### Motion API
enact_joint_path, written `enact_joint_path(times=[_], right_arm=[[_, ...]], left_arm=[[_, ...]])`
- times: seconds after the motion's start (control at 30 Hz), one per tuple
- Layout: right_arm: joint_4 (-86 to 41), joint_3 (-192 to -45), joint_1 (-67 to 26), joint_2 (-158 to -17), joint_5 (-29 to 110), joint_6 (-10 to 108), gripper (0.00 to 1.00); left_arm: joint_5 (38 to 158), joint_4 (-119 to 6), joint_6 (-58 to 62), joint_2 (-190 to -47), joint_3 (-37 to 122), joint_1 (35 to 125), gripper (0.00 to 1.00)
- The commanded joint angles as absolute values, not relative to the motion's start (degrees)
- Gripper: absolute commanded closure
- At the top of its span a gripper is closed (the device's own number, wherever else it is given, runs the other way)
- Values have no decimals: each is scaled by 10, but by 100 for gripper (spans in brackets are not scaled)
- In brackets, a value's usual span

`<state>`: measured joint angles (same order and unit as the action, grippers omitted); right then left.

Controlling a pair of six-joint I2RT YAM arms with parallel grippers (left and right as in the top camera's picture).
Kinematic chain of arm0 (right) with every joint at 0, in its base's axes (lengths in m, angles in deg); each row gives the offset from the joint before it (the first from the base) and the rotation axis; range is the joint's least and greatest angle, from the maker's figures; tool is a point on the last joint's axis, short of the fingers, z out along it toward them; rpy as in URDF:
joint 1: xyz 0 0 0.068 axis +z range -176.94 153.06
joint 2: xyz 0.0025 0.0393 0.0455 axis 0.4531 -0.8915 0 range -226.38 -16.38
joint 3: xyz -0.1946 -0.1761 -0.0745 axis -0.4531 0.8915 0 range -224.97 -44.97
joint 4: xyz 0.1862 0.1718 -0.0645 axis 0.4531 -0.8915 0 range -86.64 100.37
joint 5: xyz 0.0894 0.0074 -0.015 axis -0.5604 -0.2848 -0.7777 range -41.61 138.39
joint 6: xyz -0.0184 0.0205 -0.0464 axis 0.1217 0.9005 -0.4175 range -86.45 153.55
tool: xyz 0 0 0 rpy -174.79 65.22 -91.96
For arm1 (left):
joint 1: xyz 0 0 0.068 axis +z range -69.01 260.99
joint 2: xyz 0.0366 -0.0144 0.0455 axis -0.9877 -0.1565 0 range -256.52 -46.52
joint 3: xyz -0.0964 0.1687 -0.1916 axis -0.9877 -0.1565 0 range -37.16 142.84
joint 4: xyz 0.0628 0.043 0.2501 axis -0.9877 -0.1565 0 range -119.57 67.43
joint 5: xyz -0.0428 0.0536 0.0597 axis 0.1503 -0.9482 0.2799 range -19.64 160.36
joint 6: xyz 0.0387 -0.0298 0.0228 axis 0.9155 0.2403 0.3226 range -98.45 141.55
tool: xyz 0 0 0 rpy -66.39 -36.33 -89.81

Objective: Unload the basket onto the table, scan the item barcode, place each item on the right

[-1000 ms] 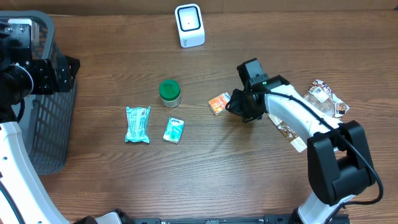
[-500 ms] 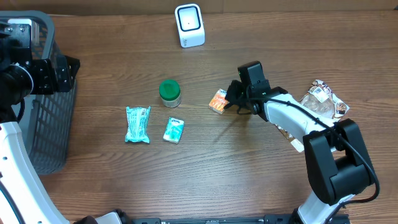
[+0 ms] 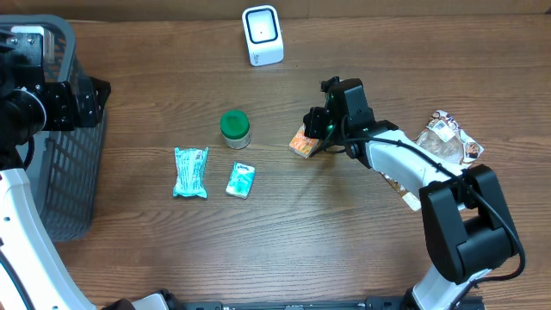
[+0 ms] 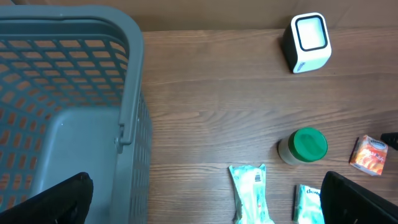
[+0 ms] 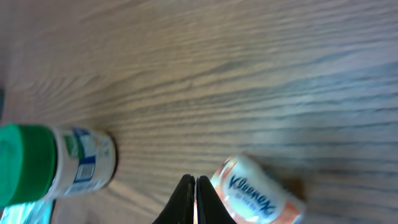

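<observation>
Orange and soft-looking, the pack (image 3: 301, 142) lies on the table (image 3: 344, 241) near its middle, right of the jar (image 3: 234, 127) and well short of the scanner (image 3: 263, 34) at the far edge. Its face carries a white patch with blue Kleenex lettering. No barcode shows in any view, so it is probably underneath or on an end.

The right gripper (image 5: 194, 186) sits low at the pack's right side, jaws pressed together with nothing between them. The wrist view puts the tips just beside the pack; whether they touch it I cannot tell. The left gripper (image 4: 204, 186) hangs spread wide and empty by the basket (image 4: 130, 74) rim, apart from the work.

I judge the step in hand to be the pickup, not yet made. Next, the right jaws need to part, straddle the pack across its narrow width and close gently, since tissue crushes. Then the pack must be lifted and turned until the code faces the scanner.
</observation>
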<state>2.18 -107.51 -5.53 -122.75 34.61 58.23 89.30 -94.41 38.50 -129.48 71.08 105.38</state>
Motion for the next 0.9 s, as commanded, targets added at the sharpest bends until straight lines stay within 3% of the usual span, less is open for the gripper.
enact_joint_path(times=[0.0,0.5,0.87], right_arm=[[6,-1088,-33,-1230,318,569,95],[-6,-1088,71,-1230,418,653,96],[-16,-1088,79,-1232,434,694,96]], left_arm=[[903,-944,396,-1297,709,1054,1],[903,-944,396,-1297,709,1054,0],[903,-944,396,-1297,709,1054,0]])
